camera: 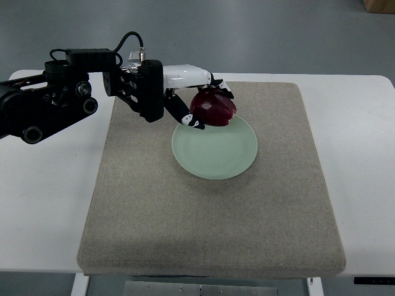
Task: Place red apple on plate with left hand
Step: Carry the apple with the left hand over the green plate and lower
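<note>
Left robot hand (pixel 199 102) grips red apple (pixel 213 108) over pale green plate's (pixel 216 154) far rim.

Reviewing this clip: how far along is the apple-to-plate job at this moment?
Done: the left hand has the red apple grasped and carried to the far rim of the green plate, which sits on the beige mat. In hand: the fingers are closed around the apple, which overlaps the plate's edge. Left: setting it down on the plate, releasing and withdrawing. Whether the apple already touches the plate cannot be told.
</note>
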Robot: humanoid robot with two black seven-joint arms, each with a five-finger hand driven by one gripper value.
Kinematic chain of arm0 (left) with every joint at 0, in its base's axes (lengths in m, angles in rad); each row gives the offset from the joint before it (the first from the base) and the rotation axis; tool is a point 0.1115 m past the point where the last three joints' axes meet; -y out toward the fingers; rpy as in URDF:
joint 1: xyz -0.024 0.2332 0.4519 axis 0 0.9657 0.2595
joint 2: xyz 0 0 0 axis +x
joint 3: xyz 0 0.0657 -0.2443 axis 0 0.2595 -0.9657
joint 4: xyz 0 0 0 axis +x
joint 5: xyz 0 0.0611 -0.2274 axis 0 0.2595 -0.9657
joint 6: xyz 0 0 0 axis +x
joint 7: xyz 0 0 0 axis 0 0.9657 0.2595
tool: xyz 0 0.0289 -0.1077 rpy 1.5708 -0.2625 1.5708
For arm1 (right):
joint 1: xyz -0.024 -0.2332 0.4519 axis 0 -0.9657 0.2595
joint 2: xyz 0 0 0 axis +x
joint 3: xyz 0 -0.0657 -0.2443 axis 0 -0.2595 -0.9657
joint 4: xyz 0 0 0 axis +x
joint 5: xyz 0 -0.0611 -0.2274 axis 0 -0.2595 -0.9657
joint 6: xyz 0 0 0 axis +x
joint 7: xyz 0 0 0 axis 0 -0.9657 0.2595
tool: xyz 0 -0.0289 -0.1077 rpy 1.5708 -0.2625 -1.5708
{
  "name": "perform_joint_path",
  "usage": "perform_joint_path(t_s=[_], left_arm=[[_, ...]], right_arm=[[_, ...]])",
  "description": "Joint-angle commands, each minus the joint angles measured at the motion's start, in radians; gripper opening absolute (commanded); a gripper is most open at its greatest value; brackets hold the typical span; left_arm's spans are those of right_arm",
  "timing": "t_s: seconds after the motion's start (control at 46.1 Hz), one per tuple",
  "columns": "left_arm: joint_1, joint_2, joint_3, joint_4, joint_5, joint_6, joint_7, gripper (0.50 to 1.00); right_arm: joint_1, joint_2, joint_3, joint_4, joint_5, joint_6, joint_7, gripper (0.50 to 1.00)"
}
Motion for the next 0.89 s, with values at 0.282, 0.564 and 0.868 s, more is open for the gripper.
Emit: perform_joint_path(t_s=[0.282, 0.564, 0.868], left_arm=[[0.069, -0.069, 0.015, 0.079, 0.100, 0.078, 0.000, 0.500], [0.069, -0.095, 0.067, 0.098, 0.105, 0.079, 0.000, 0.500], [0.069, -0.100, 0.069, 0.110, 0.125, 0.086, 0.000, 0.500]], right_arm=[[0.000, 0.000, 0.000, 0.001, -0.001, 0.000, 0.000, 0.964], [0.000, 0.000, 0.000, 0.000, -0.001, 0.000, 0.000, 0.964], [0.000, 0.000, 0.000, 0.001, 0.001, 0.000, 0.000, 0.964]])
